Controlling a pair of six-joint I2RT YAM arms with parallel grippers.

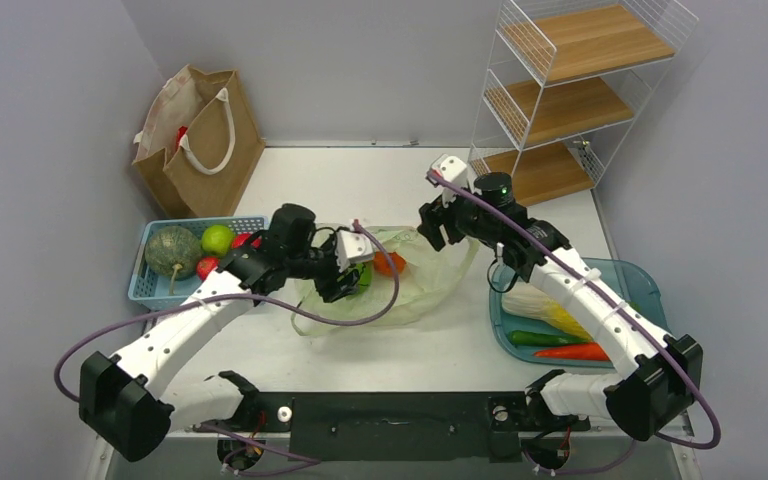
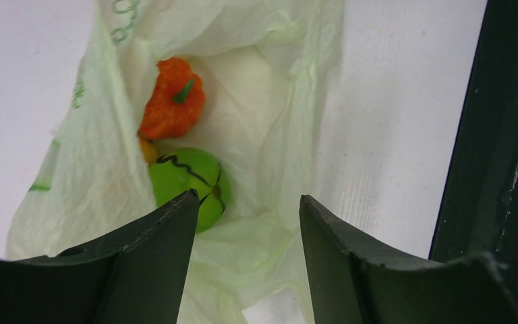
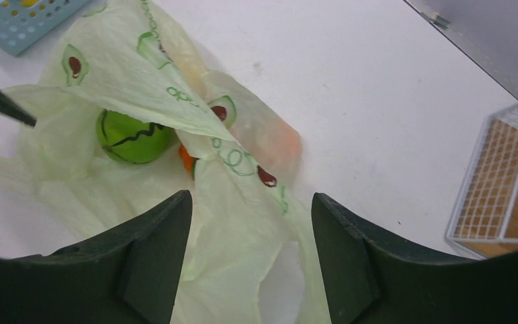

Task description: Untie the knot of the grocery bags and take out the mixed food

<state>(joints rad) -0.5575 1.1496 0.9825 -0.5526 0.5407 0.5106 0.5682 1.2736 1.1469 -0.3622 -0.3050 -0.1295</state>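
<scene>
Closest in, bottom of the overhead view, is the black base plate [image 1: 390,415] both arms are bolted to. Mid-frame, on the white table [image 1: 360,180], the thin green bag [image 1: 430,280] lies slumped with its mouth gaping. Inside, the left wrist view shows a ribbed orange piece [image 2: 173,101] and just below it a round green fruit [image 2: 185,182] with dark squiggles, the two touching.

The left claw [image 1: 345,270] hangs over the bag's left side, jaws apart, nothing pinched. It covers part of the mouth from above, and its purple cable [image 1: 390,290] loops across the bag's front. The right claw [image 1: 438,225] sits at the bag's upper right, jaws also spread and holding nothing. From its camera a fold of bag film drapes over most of the food.

Around it:
- Left: a blue basket [image 1: 150,285] with a pumpkin [image 1: 172,250] and an apple [image 1: 217,239].
- Upper left: the burlap bag [image 1: 200,140], upright.
- Right: a teal tray [image 1: 645,280] with a cabbage [image 1: 545,305], partly under the right arm.
- Upper right: a wire rack [image 1: 570,90].
</scene>
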